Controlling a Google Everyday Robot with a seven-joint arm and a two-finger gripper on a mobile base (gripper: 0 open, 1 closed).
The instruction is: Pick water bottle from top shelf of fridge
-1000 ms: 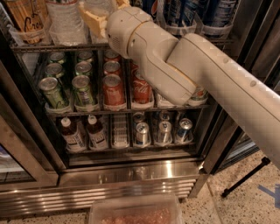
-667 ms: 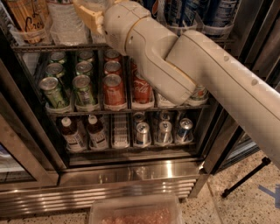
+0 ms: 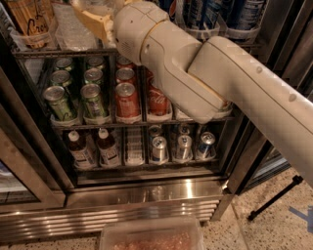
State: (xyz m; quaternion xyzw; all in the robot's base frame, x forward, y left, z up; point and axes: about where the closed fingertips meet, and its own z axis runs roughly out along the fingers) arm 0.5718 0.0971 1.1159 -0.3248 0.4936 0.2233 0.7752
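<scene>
The water bottle [image 3: 72,30] is a clear ribbed bottle standing at the left of the top shelf [image 3: 63,52], a dark wire rack in the fridge [image 3: 146,193]. My gripper [image 3: 88,15] with tan fingers is at the top of the view, closed around the bottle at its upper part. The thick cream wrist and arm come in from the right and hide the middle of the shelf behind them. The bottle's top is cut off by the upper edge of the view.
An amber tea bottle [image 3: 28,20] stands left of the water bottle, and blue Pepsi bottles [image 3: 244,14] at the top right. Below are green cans [image 3: 58,100], red cans [image 3: 127,100], silver cans [image 3: 159,146] and small brown bottles [image 3: 80,149]. A clear bin [image 3: 151,235] sits on the floor in front.
My gripper and wrist have shifted a little to the left and up. The drinks on the racks have not moved.
</scene>
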